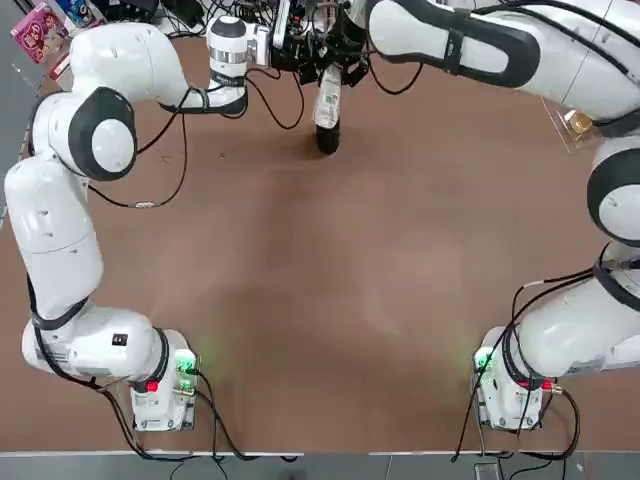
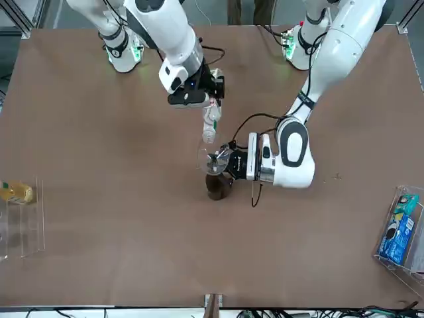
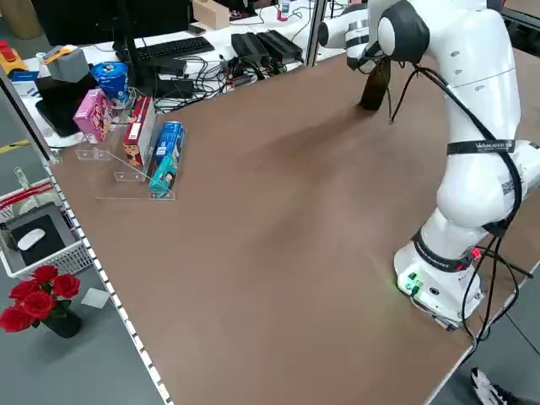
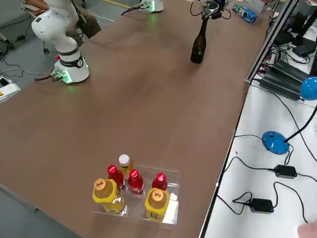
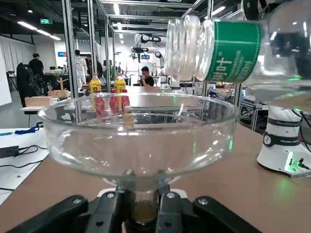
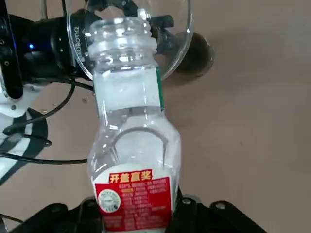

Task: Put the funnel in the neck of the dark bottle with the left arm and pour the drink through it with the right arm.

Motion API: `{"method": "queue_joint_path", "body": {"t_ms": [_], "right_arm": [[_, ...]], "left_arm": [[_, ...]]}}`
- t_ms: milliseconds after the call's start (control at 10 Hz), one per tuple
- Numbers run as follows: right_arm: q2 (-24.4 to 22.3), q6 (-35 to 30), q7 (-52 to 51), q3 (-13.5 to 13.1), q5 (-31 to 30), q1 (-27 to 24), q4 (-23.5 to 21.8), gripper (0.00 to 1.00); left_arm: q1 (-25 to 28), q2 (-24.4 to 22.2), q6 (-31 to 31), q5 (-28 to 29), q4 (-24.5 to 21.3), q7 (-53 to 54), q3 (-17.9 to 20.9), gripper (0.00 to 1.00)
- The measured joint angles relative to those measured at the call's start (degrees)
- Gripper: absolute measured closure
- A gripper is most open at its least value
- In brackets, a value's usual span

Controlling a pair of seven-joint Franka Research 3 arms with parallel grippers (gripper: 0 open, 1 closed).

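Your left arm (image 1: 60, 200) and right arm (image 1: 600, 290): glossy white shells, dark grey round joint caps. Black cables loop loose along the forearms and trail from both bases. Bases glow green, each with a small red spot. Left gripper (image 5: 141, 213): black fingers with silver screw heads. Grey lettering band rings one upper link.

Clear funnel (image 5: 138, 138), brown-black dark bottle (image 4: 199, 42), green-and-red-labelled clear drink (image 6: 133, 150) are seen over brown desk (image 1: 330, 300).
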Motion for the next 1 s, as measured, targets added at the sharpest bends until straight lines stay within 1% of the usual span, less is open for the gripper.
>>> {"method": "queue_joint_path", "body": {"t_ms": [300, 1000], "right_arm": [[1.47, -0.04, 3.44, 1.25, 0.0, 0.01, 0.96, 0.56], [2.91, -0.15, 8.01, 1.9, 2.37, 0.02, 2.7, 0.56]], "left_arm": [[0.01, 0.0, 0.0, 0.0, 0.0, 0.0, 0.0, 0.75], [0.04, 0.01, 0.0, 0.0, 0.0, 0.0, -0.02, 0.75]]}}
